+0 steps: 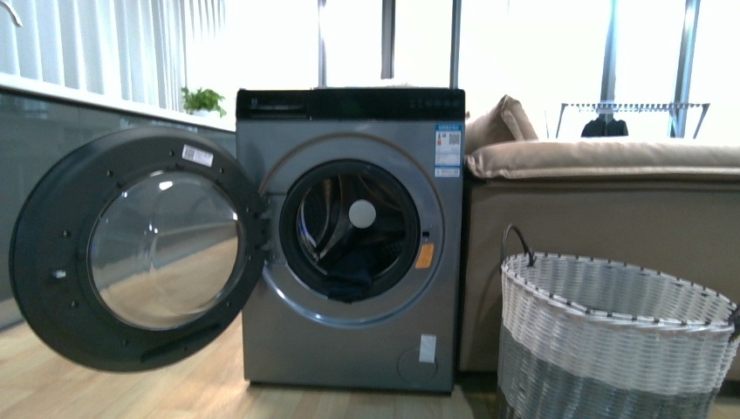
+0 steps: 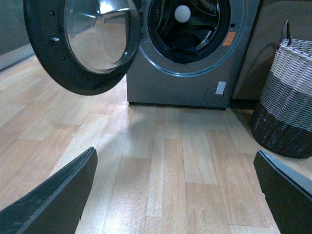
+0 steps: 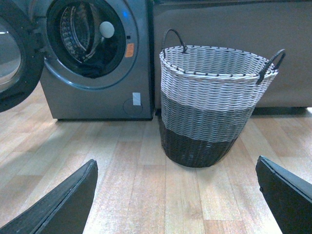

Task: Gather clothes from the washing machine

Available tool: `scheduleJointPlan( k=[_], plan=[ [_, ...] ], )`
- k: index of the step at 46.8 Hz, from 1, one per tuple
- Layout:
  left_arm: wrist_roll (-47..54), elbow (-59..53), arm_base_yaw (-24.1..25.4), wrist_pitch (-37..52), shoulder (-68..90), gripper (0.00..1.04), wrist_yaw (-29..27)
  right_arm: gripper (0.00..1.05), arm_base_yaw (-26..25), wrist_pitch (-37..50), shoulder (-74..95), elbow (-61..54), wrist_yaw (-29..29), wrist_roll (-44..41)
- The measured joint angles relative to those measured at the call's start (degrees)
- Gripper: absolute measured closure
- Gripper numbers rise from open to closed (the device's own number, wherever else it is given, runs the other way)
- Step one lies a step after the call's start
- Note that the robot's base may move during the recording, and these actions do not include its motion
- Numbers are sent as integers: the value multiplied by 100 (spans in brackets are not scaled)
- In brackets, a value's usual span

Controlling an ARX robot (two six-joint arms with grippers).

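- The washing machine [image 1: 349, 349] stands with its door [image 1: 140, 253] swung wide.
- Dark clothes [image 1: 351, 281] lie low in the drum [image 1: 327, 209], just inside the opening.
- The left hand [image 2: 175, 153] and right hand [image 3: 176, 162] hang spread open and empty above the floor [image 2: 165, 126], well short of the machine.
- Nothing looks collected yet. The next move is probably a reach into the drum, with the basket [image 1: 611, 349] waiting beside.

basket [image 1: 611, 340]: white-grey woven, on wood floor [image 1: 87, 393] | sofa [image 1: 602, 218]: beige, behind basket | plant [image 1: 203, 100]: on counter [image 1: 87, 96]
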Motion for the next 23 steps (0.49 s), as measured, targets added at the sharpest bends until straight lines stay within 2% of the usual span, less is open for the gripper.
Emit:
scheduleJointPlan(
  k=[23],
  plan=[
    [0, 0, 0, 0, 0, 6, 0, 8, 0, 0, 0, 0, 0, 0]
  ],
)
